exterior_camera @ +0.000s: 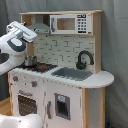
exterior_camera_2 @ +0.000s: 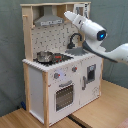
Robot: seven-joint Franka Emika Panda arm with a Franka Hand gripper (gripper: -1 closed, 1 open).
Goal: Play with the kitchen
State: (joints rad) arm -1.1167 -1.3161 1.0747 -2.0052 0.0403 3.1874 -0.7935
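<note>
One toy kitchen [exterior_camera: 65,75] fills the first exterior view against a grey curtain [exterior_camera: 115,45], below the hand [exterior_camera: 19,26]; the hand's opening I cannot tell. In the second exterior view, the wooden table [exterior_camera_2: 100,112] shows beneath.

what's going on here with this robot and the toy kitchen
A white robot arm is reaching up over a toy play kitchen, its end raised near the grey hood and the upper shelf. It does not appear to be holding anything. A metal pot sits on the stovetop, the black faucet stands by the sink, and the oven door is closed.
</note>
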